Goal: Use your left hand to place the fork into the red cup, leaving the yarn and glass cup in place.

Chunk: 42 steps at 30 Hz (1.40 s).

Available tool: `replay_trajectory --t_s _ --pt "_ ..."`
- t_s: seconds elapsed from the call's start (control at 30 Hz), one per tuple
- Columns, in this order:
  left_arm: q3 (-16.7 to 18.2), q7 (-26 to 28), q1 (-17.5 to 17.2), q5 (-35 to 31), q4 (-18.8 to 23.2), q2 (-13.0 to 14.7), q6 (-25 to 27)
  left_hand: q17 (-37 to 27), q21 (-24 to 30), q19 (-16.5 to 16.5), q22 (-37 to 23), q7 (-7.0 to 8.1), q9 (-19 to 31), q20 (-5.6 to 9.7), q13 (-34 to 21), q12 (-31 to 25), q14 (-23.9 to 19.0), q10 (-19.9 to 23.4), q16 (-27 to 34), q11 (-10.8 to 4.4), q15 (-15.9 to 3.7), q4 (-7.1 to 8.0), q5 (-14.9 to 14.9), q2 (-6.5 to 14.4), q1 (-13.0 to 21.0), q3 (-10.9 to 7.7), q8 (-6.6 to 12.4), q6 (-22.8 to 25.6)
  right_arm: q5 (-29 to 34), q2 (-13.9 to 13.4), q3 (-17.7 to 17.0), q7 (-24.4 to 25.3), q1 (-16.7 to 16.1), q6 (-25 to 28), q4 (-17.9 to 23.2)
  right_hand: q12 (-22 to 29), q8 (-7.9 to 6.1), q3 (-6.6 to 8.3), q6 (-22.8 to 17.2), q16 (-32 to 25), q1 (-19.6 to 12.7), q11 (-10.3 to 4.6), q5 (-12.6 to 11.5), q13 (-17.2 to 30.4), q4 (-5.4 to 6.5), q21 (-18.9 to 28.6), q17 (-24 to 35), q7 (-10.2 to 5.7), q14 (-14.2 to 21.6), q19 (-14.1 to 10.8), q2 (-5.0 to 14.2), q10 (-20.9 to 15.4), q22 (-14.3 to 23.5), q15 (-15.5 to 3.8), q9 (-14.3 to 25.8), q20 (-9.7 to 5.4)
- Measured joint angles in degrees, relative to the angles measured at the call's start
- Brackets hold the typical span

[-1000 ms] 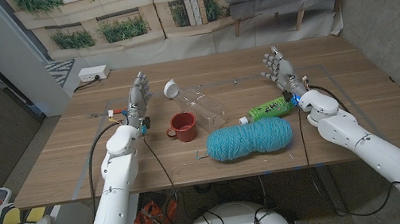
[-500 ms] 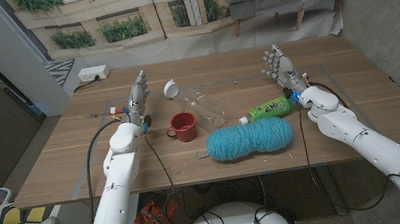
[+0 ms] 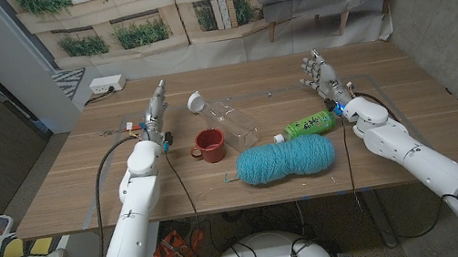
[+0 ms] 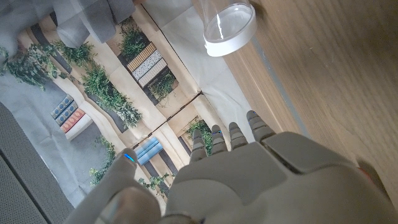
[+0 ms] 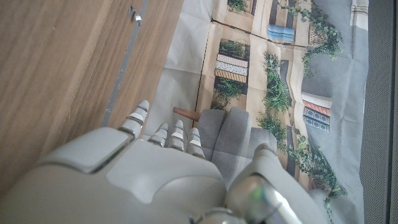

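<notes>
Fingers (image 3: 156, 94) of my left hand (image 3: 153, 115) stand spread and empty, left of the small red ceramic cup (image 3: 209, 143); right hand (image 3: 320, 77) likewise. I cannot make out the fork; teal yarn skein (image 3: 286, 159) lies beside the cup on the wooden surface (image 3: 71, 181).

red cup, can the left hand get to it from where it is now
Probably yes. The red ceramic cup stands just beside the left hand with bare wooden table between them; the clear glass bottle and teal yarn skein lie beyond the cup.
</notes>
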<state>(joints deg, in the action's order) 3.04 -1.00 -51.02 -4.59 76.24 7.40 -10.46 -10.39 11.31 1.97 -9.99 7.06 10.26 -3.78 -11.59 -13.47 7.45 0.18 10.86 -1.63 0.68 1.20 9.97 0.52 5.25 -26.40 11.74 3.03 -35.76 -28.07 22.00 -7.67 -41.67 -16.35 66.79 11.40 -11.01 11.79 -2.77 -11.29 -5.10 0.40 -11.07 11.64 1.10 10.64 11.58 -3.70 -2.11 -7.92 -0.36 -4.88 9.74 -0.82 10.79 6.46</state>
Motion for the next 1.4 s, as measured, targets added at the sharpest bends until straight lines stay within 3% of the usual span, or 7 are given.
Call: replay_trajectory --t_s 0.9,1.4 --pt "-1.83 4.88 -1.83 -4.33 3.25 5.32 0.64 0.0 0.0 0.01 0.0 -0.62 0.0 -0.01 0.01 -0.34 -0.24 1.85 0.0 0.0 0.24 -0.48 0.0 0.3 0.3 0.0 -0.01 0.61 0.67 -1.25 -0.45 2.22 -1.73 0.56 2.78 0.0 0.01 -0.25 0.0 0.0 0.0 0.0 0.0 0.0 -0.25 0.0 0.0 0.0 0.0 0.0 0.0 0.0 0.0 0.0 0.0 0.0" --pt "-2.54 5.56 -2.11 -5.45 3.09 8.28 -1.02 -0.01 0.0 0.23 0.0 -0.61 0.0 -0.22 0.01 -0.33 -0.12 1.61 0.0 0.24 0.54 -1.69 0.0 1.13 1.15 -0.54 -0.35 0.16 0.98 -1.73 -0.59 3.88 -3.15 0.7 4.99 0.0 0.03 -0.25 0.0 -0.2 0.0 0.0 0.0 0.0 -0.25 0.0 0.0 0.0 0.01 0.0 0.0 0.0 0.0 0.0 0.0 0.0"
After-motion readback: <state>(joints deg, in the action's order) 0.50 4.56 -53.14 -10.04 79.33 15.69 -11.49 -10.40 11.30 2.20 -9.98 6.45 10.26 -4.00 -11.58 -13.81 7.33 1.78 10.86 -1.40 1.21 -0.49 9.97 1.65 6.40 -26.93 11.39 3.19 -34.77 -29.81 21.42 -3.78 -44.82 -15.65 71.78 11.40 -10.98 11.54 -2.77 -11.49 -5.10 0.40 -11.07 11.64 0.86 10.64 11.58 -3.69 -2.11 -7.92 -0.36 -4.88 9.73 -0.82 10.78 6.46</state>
